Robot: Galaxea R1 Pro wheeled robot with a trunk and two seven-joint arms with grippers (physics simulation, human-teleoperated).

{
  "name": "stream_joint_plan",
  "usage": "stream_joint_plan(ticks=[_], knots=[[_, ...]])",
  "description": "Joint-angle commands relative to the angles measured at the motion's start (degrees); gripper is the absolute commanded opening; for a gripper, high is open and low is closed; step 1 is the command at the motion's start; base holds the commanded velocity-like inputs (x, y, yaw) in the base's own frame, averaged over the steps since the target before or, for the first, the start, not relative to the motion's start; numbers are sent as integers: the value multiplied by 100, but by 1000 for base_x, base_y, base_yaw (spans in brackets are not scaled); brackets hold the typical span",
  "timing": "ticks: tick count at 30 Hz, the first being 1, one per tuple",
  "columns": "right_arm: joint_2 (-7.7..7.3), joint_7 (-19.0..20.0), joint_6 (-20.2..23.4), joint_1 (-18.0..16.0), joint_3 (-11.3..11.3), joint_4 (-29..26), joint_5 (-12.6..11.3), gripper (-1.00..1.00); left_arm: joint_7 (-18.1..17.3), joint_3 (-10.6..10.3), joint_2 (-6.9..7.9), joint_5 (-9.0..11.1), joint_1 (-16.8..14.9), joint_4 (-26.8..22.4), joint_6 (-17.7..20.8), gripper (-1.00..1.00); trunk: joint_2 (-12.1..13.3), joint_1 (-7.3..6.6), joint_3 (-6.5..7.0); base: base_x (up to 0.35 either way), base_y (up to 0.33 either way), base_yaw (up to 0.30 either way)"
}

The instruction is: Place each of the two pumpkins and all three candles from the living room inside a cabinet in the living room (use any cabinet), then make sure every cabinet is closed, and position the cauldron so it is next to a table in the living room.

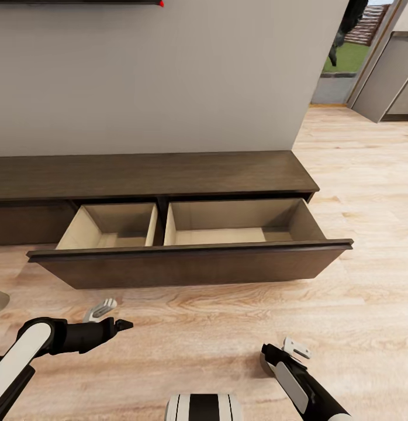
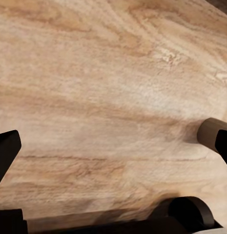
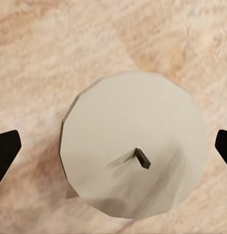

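— Where does the cabinet (image 1: 151, 175) stand?
— Against the grey wall (image 1: 169, 76), on the wood floor (image 1: 356, 193). Its wide drawer (image 1: 192, 263) is pulled right out. Inside, two pale compartments sit side by side, both bare as far as the head view shows.

— And the candle (image 3: 133, 146)?
— In the right wrist view it stands upright on the floor, seen from straight above, dark wick (image 3: 142, 158) near the middle of its top. It lies between the two fingertips of the right gripper (image 3: 113, 146).

— Is that claw holding it?
— No. The jaws are spread wide, each tip well clear of the candle's sides.

— The left gripper (image 2: 113, 146)?
— Spread wide too, with only floor planks between its tips; it holds nothing. In the head view it hangs over the floor, in front of the drawer's left end.
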Motion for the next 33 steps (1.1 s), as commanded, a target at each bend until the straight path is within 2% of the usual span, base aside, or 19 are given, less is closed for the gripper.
stream_joint_plan(ticks=[1,11,15,33], knots=[[-9,-49,25,-2,40,-12,-26,100,59,-7,4,60,-5,-5,0,100,-2,-1,-4,0,0,0],[-9,-49,25,-2,40,-11,-25,100,60,-9,4,61,-6,-5,0,100,-2,-1,-4,0,0,0],[-9,-49,25,-2,40,-11,-31,100,61,-8,4,61,-5,-9,0,100,-7,9,-93,0,0,0],[-9,-52,-9,-2,39,16,-39,100,56,-8,-2,62,-6,-7,0,100,-7,9,-93,0,0,0]])
